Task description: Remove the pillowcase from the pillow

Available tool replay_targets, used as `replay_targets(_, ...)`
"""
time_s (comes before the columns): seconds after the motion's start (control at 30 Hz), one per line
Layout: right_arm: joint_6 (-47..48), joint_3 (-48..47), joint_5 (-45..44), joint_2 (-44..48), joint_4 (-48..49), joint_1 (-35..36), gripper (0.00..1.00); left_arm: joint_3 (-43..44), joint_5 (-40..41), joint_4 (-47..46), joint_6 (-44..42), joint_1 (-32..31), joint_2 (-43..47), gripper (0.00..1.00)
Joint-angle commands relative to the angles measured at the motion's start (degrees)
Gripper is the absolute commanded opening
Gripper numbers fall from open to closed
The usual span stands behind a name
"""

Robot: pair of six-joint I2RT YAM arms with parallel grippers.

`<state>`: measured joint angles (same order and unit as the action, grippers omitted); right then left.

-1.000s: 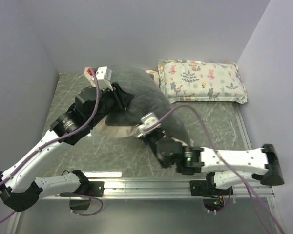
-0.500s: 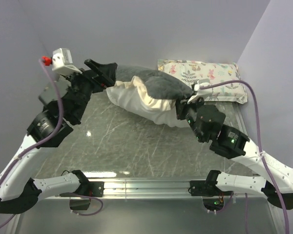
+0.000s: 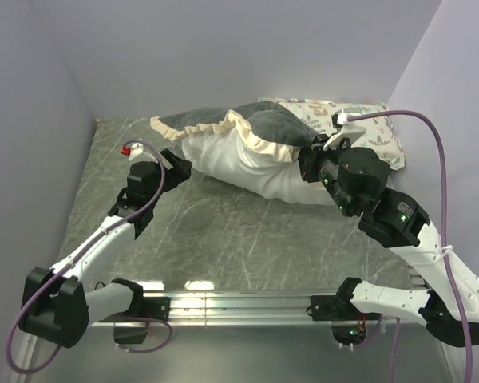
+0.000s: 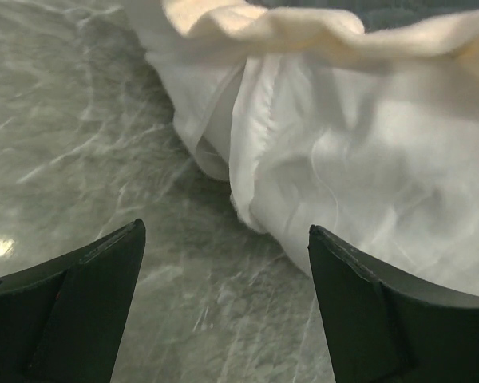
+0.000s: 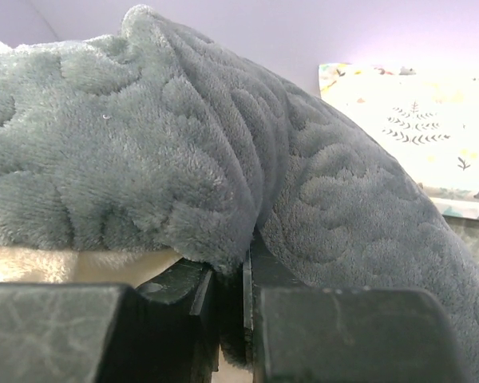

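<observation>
On the marbled table [image 3: 223, 231], the left gripper [image 4: 223, 231] has dropped, open, beside the half-bared pillow [image 3: 239, 163] at back centre; right gripper [image 5: 243, 275] stays clamped on the pillowcase [image 3: 263, 121], so removal is incomplete.

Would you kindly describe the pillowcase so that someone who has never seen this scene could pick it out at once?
At the far side of the grey marbled table, a big white pillow lies left of a small animal-print pillow. The pillowcase is the cover draped over its top. Unlike both pillows, it is dark grey plush with a cream ruffled border.
</observation>
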<state>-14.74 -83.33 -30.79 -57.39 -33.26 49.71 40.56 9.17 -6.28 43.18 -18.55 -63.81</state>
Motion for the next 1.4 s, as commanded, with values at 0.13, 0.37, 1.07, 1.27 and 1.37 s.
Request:
replay_targets(0.13, -3.0, -6.5, 2.6, 2.2, 3.8, -2.9, 0.0, -6.8, -18.8, -41.5, 6.4, 7.7, -11.2, 0.85)
replay_targets(0.37, -2.9, -8.3, 3.0, 2.0, 2.6, -3.7, 0.0, -5.0, -26.5, -57.7, 9.9, 8.6, -23.9, 0.76)
replay_targets(1.07, -1.8, -11.1, -3.9, 0.0, 0.7, -4.9, 0.0, 3.2, -15.8, -17.7, -6.9, -3.4, 11.7, 0.0)
replay_targets(1.27, -1.2, -14.9, -10.7, -0.6, -3.2, -4.9, 0.0, 19.5, -15.4, 2.5, -9.7, -9.9, 12.9, 0.0)
replay_targets(1.37, -0.7, -13.5, -16.8, -2.1, -4.4, -5.1, 0.0, 22.1, -16.5, 5.1, -8.8, -12.4, 7.9, 0.01)
